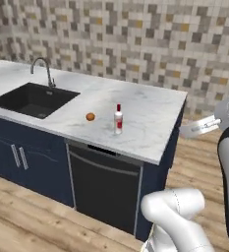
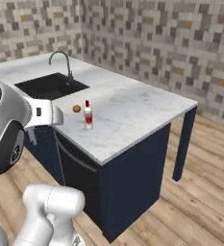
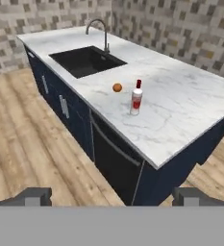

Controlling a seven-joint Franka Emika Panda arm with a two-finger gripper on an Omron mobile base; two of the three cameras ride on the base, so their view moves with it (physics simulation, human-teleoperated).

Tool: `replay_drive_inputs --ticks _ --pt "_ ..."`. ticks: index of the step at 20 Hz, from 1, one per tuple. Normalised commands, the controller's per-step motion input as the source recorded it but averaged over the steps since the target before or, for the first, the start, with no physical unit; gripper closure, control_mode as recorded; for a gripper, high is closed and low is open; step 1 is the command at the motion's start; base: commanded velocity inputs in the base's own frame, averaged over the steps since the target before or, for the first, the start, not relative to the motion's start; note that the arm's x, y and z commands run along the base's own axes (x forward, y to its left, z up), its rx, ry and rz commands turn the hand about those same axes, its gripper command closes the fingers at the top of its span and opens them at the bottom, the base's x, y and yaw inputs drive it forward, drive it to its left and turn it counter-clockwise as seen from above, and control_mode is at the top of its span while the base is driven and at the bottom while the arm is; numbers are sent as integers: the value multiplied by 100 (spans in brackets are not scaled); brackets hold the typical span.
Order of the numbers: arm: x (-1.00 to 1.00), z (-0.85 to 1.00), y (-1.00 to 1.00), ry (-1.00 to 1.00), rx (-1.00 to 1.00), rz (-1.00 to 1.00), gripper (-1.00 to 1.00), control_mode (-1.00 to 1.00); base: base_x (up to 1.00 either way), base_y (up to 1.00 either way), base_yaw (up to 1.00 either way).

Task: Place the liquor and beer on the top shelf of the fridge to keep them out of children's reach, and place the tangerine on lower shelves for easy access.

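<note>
Nearest the hand camera, the two dark finger tips [image 3: 34, 196] of the gripper [image 3: 111, 197] rise at the bottom corners of the hand view, set wide apart with nothing between them, above the wood-plank floor [image 3: 22, 139]. Just beyond, in the lower middle of that view, stands the dark dishwasher front [image 3: 114, 163] with its long silver handle, set into a dark navy cabinet run [image 3: 60, 103].

On the white marbled stone counter [image 3: 180, 105], near the centre of the frame, the liquor [image 3: 136, 98], a clear glass bottle with a red cap and red-and-white label, stands upright. The tangerine [image 3: 117, 87], a small round orange fruit, lies just beside it on the side toward the sink, apart from the bottle.

Farther on, toward the upper left, a black rectangular sink basin [image 3: 87, 60] is sunk into the counter, with a curved silver faucet [image 3: 101, 31] behind it. A mosaic tile wall [image 3: 180, 24] in beige, grey and brown closes the top of the frame.
</note>
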Motion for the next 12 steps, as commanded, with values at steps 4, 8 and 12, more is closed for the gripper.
replay_drive_inputs --ticks 4,8,12 --pt "0 0 0 0 0 0 -100 100 9 100 -59" --pt "0 0 0 0 0 0 -100 100 11 100 -57" --pt "0 0 0 0 0 0 -100 100 12 100 -55"
